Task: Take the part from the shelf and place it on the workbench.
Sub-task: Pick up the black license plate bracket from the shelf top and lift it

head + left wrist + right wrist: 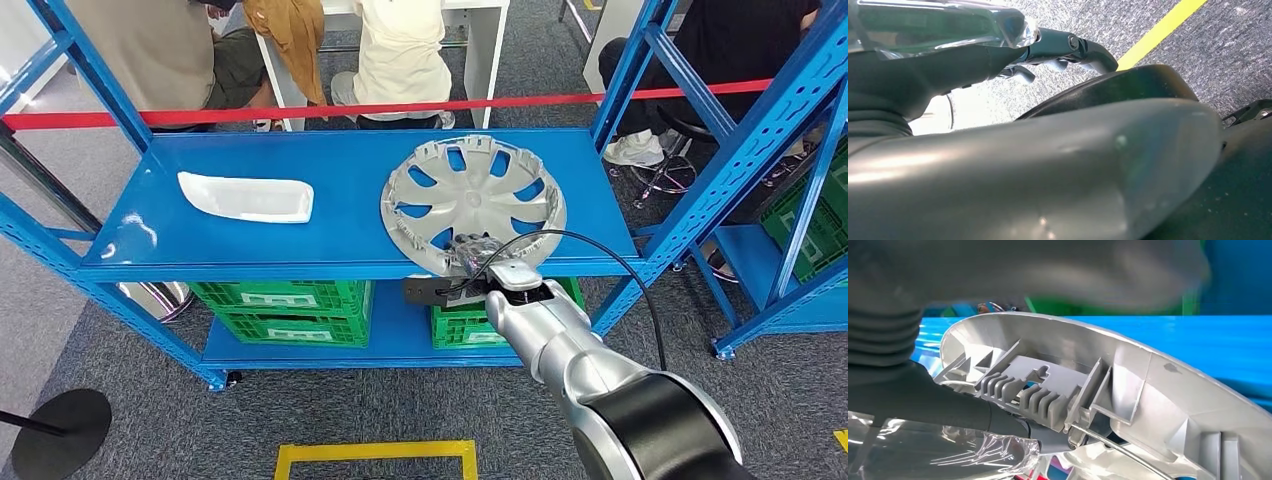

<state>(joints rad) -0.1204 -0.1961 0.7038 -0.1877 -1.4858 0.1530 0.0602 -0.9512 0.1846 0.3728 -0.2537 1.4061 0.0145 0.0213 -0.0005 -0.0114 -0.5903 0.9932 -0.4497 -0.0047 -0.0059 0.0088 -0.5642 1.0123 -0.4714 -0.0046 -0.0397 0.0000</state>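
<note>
silver wheel cover (472, 200) lies inner side up on the blue shelf (340, 215), near its front edge, toward the right end. right hand (470, 256) at the cover's 6 o'clock rim, fingers (1013, 425) tucked under the ribbed edge, not grasping it. white curved part (248, 197) well apart at 9 o'clock. green crates (285, 310) on the tier below. left hand (1058, 50) over grey carpet, its grasp can't be told.

The shelf (250, 245) is bright blue. On it, the round wheel cover (472, 195) is silver-grey with a ring of slanted holes, and the long part (246, 197) is white. Under the shelf, the crates (285, 310) are green. Behind the shelf runs a red tape (300, 112). In front, the floor (150, 420) is speckled grey with yellow lines (375, 452). The right hand (478, 258) looks grey and maybe shiny.
</note>
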